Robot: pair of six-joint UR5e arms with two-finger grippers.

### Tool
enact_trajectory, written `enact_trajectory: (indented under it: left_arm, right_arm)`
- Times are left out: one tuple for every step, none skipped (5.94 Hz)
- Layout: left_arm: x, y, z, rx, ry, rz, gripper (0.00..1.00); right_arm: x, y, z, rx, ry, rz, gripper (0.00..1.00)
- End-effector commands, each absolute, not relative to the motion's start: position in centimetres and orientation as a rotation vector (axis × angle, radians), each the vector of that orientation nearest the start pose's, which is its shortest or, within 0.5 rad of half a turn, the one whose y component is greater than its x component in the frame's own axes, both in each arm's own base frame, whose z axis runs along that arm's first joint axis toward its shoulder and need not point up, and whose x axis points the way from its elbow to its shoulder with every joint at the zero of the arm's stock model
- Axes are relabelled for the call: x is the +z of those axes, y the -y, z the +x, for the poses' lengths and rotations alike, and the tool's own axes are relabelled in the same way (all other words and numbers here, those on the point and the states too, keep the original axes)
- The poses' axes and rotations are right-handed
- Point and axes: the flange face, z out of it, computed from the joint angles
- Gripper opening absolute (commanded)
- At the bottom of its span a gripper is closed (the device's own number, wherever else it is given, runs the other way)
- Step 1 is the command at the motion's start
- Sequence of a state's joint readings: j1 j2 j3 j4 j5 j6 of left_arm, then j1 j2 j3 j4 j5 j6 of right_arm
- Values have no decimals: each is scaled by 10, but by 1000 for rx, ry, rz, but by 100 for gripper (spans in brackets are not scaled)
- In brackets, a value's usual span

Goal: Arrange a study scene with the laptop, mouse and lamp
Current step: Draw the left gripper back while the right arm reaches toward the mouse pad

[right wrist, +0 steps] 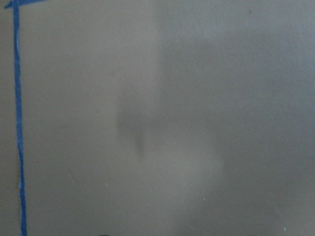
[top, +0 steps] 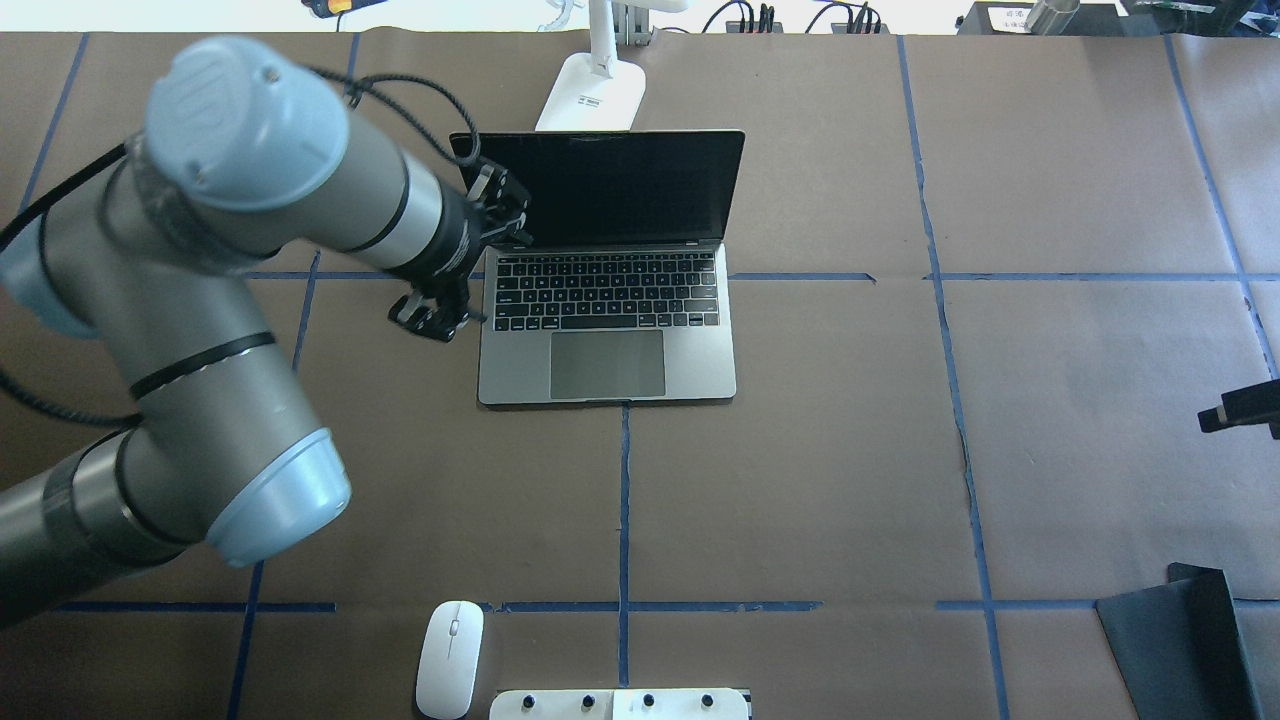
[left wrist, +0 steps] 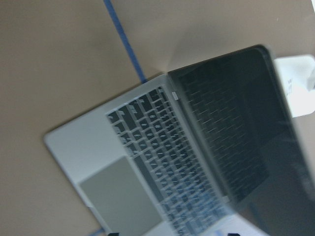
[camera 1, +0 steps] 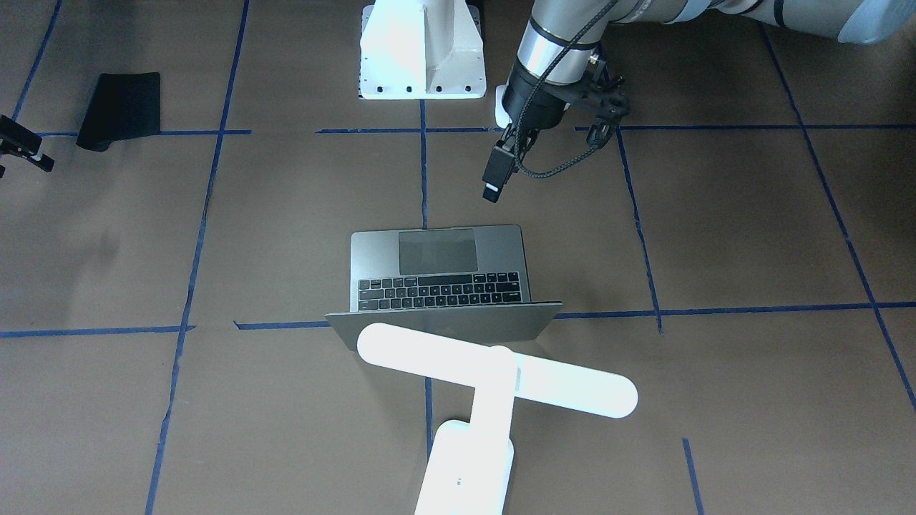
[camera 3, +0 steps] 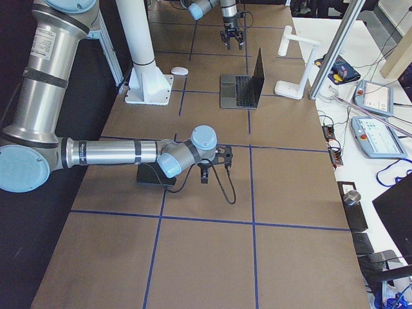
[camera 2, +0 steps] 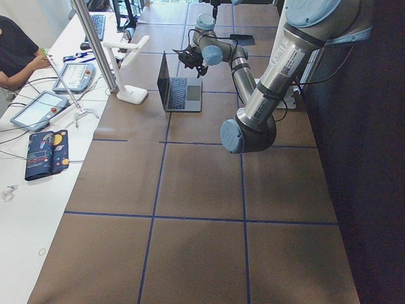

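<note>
The grey laptop point(top: 610, 340) stands open mid-table, keyboard toward the robot; it also shows in the front view point(camera 1: 440, 275) and the left wrist view point(left wrist: 147, 162). The white T-shaped lamp point(camera 1: 501, 375) stands just behind its lid, base point(top: 592, 95) on the far side. The white mouse point(top: 449, 658) lies by the robot's pedestal, left of centre. My left gripper point(top: 465, 260) hovers beside the laptop's left edge, jaws spread, holding nothing. My right gripper point(top: 1240, 410) sits at the table's right edge, only partly seen; it is open.
A bent black panel point(top: 1180, 630) lies at the near right corner, close to the right arm point(camera 3: 116, 151). The white bolted pedestal point(camera 1: 422, 57) stands at the robot's edge. A side desk with tablets point(camera 3: 373, 135) runs along the far edge.
</note>
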State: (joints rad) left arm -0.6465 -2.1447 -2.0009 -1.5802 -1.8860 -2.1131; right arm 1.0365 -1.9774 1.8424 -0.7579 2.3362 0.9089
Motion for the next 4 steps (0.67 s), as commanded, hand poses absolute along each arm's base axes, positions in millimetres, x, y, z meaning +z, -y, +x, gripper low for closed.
enact_trajectory:
  left_arm:
    - [180, 401, 397, -764, -1040, -188, 100]
    - [178, 393, 402, -746, -1043, -195, 100]
    - [176, 392, 401, -746, -1047, -196, 100]
    - [173, 393, 401, -745, -1052, -193, 100]
  right_arm:
    - [624, 265, -123, 87, 944, -34, 96]
    - [627, 254, -139, 87, 934, -100, 95]
    - [630, 248, -145, 91, 923, -135, 91]
    - [637, 242, -154, 80, 905, -158, 88]
